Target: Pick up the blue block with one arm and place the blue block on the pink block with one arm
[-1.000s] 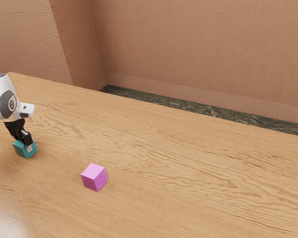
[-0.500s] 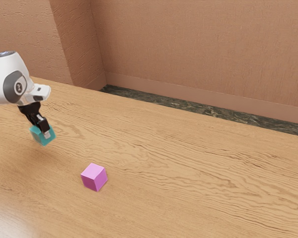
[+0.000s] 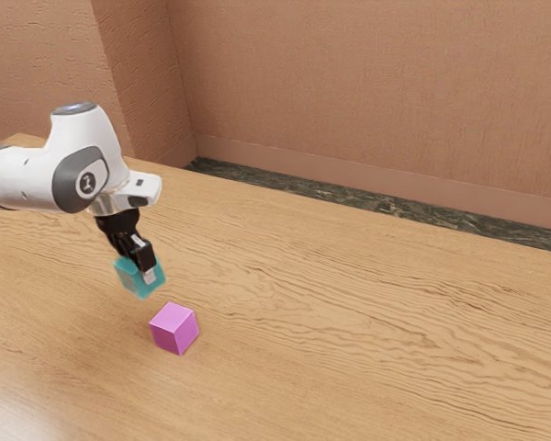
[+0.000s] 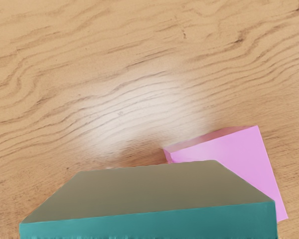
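My gripper (image 3: 140, 266) is shut on the blue block (image 3: 139, 279), a teal-blue cube held in the air above the wooden table (image 3: 349, 303). The pink block (image 3: 174, 328) rests on the table just below the held cube and a little toward the exterior view's right. In the wrist view the blue block (image 4: 149, 201) looms large under my hand, and the pink block (image 4: 239, 159) peeks out from behind one of its corners.
The table's far edge meets a dark floor strip (image 3: 376, 202) and a brown wall (image 3: 367, 83) behind it. A wall corner (image 3: 138, 73) juts out at the back left.
My arm has lifted the blue block off the table and carried it toward the exterior view's right, arriving close above the pink block. The pink block has stayed put.
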